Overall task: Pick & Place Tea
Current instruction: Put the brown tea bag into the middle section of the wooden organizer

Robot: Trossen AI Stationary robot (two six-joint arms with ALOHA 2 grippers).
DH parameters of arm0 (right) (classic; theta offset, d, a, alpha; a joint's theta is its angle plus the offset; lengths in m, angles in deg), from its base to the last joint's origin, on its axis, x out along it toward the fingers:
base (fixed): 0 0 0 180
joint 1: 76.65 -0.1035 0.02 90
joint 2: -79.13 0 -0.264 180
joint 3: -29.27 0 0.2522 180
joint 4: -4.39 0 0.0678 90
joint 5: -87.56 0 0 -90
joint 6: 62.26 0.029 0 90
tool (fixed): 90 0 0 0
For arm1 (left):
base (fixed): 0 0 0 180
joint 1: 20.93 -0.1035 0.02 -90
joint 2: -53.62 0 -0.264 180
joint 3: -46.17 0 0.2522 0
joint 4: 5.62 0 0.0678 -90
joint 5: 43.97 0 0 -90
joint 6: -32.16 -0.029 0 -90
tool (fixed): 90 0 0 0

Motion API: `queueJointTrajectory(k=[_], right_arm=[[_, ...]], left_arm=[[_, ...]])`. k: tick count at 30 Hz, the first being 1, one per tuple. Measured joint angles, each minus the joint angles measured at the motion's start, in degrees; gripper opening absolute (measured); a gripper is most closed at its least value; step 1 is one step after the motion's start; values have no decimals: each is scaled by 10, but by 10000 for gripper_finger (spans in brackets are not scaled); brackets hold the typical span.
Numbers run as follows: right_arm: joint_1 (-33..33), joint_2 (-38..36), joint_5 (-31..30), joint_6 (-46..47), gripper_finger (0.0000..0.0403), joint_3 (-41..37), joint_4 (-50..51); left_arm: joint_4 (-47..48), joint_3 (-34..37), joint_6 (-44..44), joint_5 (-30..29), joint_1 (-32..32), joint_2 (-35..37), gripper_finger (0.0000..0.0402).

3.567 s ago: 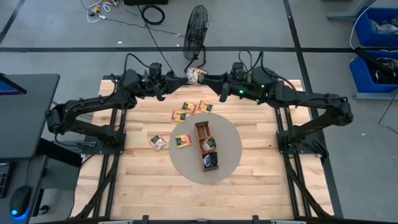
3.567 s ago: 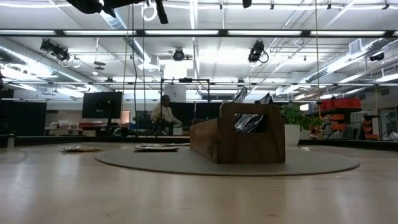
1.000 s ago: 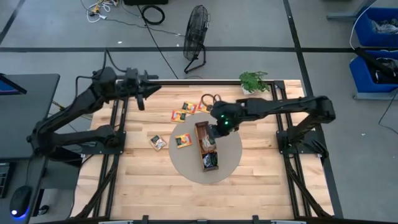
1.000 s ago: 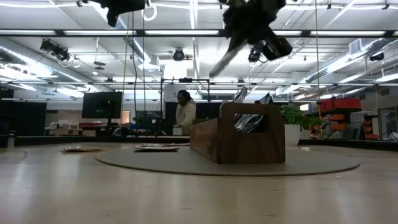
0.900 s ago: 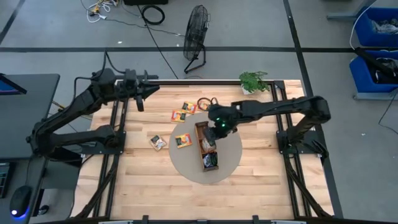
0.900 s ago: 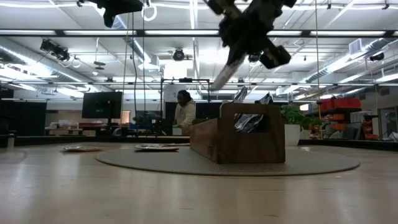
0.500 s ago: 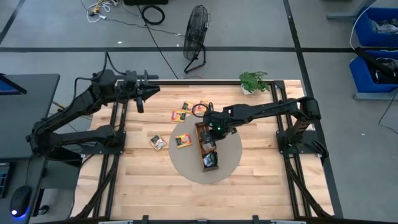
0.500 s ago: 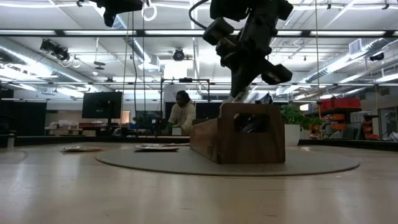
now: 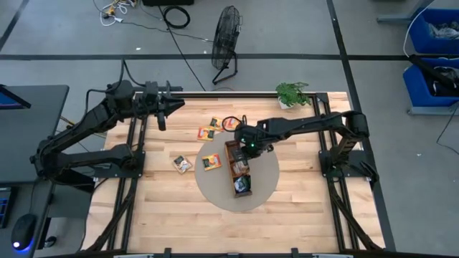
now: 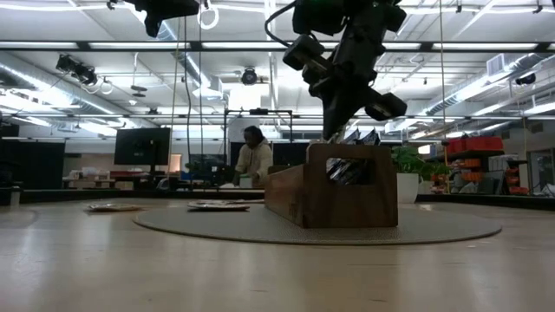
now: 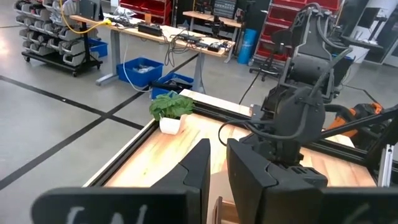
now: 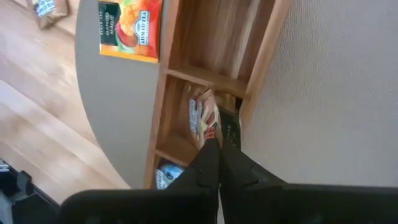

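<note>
My right gripper (image 12: 217, 142) stands over the long wooden tray (image 9: 229, 159) on the round mat (image 9: 267, 170), shut on a pale tea sachet (image 12: 202, 115) inside the tray's middle compartment. The tray's near compartment holds more sachets (image 9: 243, 185), and its far one looks bare. An orange-yellow sachet (image 9: 211, 162) lies flat on the mat beside the tray. Four more sachets (image 9: 209, 132) (image 9: 216, 123) (image 9: 181, 163) lie flat on the wood. My left gripper (image 9: 172, 106) hovers high at the table's far left, fingers (image 11: 200, 163) a narrow gap apart with nothing between them. My right gripper pinches the sachet's upper edge (image 12: 210, 132) between its two fingertips. The fingers come from above, slanting steeply down into the tray (image 10: 331, 130). The sachet stands on edge below them, inside the middle compartment, next to other sachets there.
A small potted plant (image 9: 290, 94) stands at the table's far right edge. A fan (image 9: 227, 32) stands on the floor beyond the table. A person (image 10: 253, 160) is in the room behind. Bare wood lies near the table's front edge.
My right gripper has gone down toward the tray and a little toward the table's left edge, tipping steeper. The sachet, which hung slanting in the air above the tray, now sits down in the middle compartment, still in the shut fingers.
</note>
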Motion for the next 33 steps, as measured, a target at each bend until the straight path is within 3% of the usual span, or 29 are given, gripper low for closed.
queueJointTrajectory(k=[24,33], right_arm=[[-10,33,-4,11,0,0,-25],[-10,37,15,-4,38,0,-24]], left_arm=[[-1,0,-5,-9,0,0,55],[-1,0,-5,-11,0,0,55]])
